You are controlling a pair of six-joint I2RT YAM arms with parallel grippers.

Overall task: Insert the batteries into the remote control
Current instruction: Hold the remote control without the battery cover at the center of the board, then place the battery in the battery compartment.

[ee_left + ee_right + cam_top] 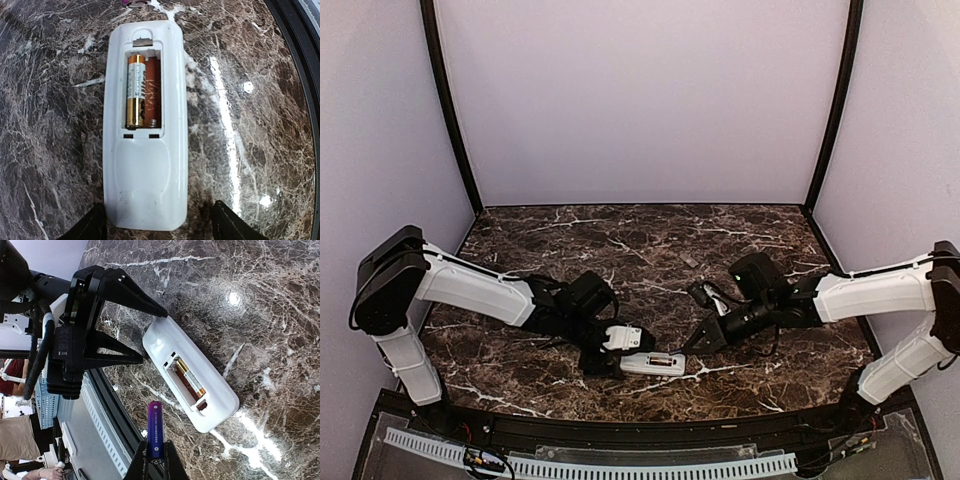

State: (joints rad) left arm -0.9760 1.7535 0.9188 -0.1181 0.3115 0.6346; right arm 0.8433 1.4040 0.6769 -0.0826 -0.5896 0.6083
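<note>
The white remote control (653, 364) lies back-up on the marble table, its battery bay open. One gold and copper battery (135, 90) sits in the bay's left slot; the slot beside it holds no battery. My left gripper (160, 227) is open and straddles the remote's near end. Its left finger is close against the remote's edge, and a gap shows before the right finger (230, 225). My right gripper (156, 445) is shut on a purple battery (155, 425). It holds that battery above the table beside the remote (192, 372), pointing towards the left gripper (150, 335).
A small flat grey piece (692, 262) lies on the marble farther back. The table's black front rim (640, 430) runs just in front of the remote, with a perforated white rail (650, 467) below it. Purple walls close in the back and sides.
</note>
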